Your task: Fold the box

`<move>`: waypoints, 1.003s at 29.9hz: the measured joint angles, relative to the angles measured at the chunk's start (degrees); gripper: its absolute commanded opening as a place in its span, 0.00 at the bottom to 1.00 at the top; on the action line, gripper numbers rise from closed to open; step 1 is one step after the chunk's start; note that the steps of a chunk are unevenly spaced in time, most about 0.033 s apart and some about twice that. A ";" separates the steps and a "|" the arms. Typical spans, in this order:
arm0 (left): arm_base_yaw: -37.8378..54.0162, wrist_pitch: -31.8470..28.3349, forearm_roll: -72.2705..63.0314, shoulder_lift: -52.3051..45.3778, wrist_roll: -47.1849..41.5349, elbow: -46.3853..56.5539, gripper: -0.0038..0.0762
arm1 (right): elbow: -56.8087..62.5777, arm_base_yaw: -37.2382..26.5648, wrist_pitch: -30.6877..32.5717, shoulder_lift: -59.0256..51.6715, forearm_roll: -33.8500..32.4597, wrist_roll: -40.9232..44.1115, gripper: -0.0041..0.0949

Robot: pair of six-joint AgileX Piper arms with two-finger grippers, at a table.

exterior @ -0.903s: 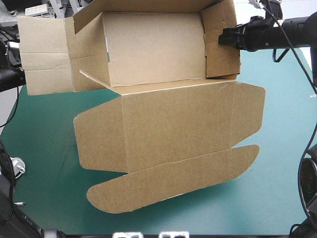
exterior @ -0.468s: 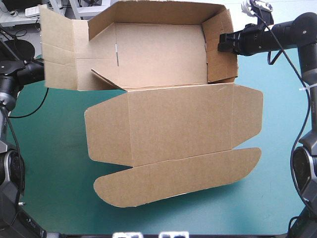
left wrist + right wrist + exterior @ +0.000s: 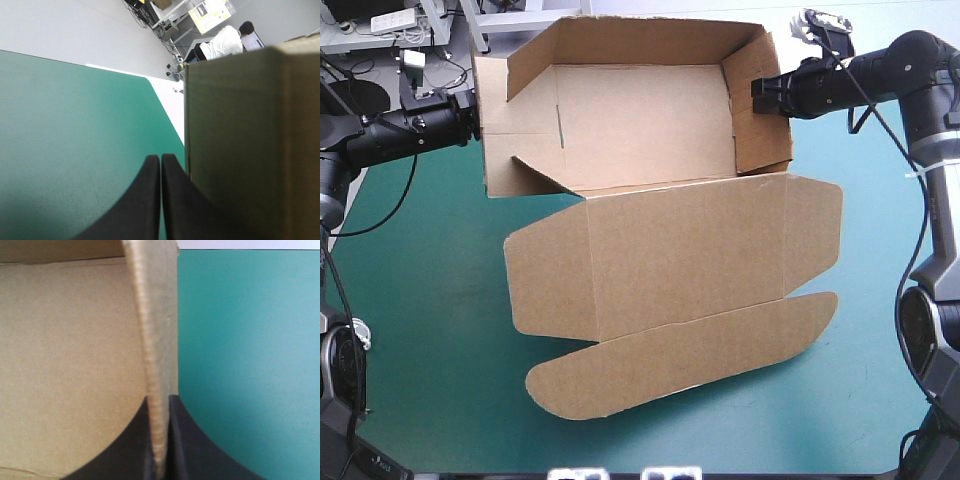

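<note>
You have, left to right:

1. left gripper [image 3: 472, 112]: black fingers [image 3: 145, 200] pressed together at the outer face of the left flap [image 3: 500, 150] of the brown cardboard box [image 3: 660, 130]. The box lies on the teal-green table cover [image 3: 420, 300], towards its far edge. The flap was splayed outward earlier and now stands swung inward.
2. right gripper [image 3: 758, 92]: pinching the box's right wall [image 3: 765, 130]. Only its wrist view shows you the board edge between the fingers.

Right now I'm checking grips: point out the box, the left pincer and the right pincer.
box [image 3: 650, 120], high view, its inner floor
left pincer [image 3: 160, 162], left wrist view, where shut fingertips meet
right pincer [image 3: 159, 404], right wrist view, between fingertips clamping board
</note>
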 measured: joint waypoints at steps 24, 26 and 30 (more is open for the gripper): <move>-6.71 -0.02 5.39 -3.41 -2.69 0.00 0.04 | 0.00 2.36 -6.44 1.53 -2.63 -0.41 0.04; -7.27 0.19 5.23 -3.43 -2.75 0.00 0.04 | 0.00 2.36 -6.66 1.53 -2.77 -0.41 0.04; -7.51 0.26 4.96 -3.47 -2.75 0.00 0.04 | 0.00 2.36 -7.03 1.53 -2.99 -0.41 0.04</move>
